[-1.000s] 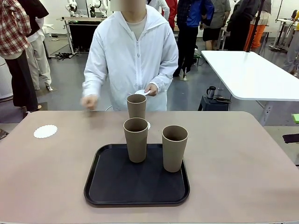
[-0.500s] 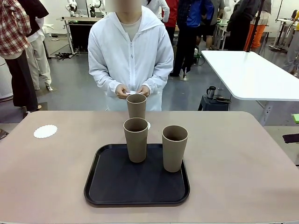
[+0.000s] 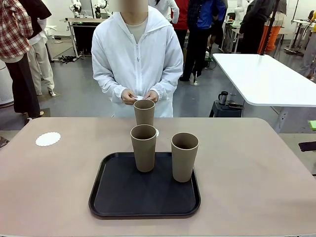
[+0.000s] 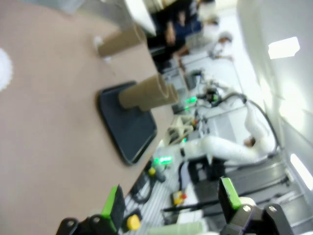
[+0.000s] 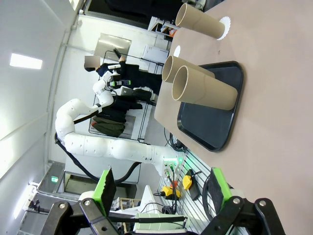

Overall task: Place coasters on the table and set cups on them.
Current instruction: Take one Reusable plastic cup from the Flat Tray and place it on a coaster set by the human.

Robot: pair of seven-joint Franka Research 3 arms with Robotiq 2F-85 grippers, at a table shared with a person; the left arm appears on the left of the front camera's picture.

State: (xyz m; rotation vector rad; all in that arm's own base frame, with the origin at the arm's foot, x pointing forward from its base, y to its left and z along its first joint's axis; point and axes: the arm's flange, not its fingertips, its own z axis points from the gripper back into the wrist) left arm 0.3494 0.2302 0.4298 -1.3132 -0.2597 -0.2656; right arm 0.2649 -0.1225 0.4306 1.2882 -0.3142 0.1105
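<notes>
**Three tan cups at a black tray, a person waiting across the table**

Two tan cups stand upright on the black tray (image 3: 123,195): the left cup (image 3: 143,148) near the tray's far edge, the right cup (image 3: 184,157) just beside it, not touching. Just beyond the tray's far edge, a third cup (image 3: 144,112) stands on the table (image 3: 247,168), with a white sliver (image 3: 157,132) at its base. Well left of the tray lies a lacy coaster (image 3: 48,139). Beyond the tray, a person in a white jacket (image 3: 137,59) holds a small white piece (image 3: 140,98) in both hands (image 3: 152,95).
</notes>
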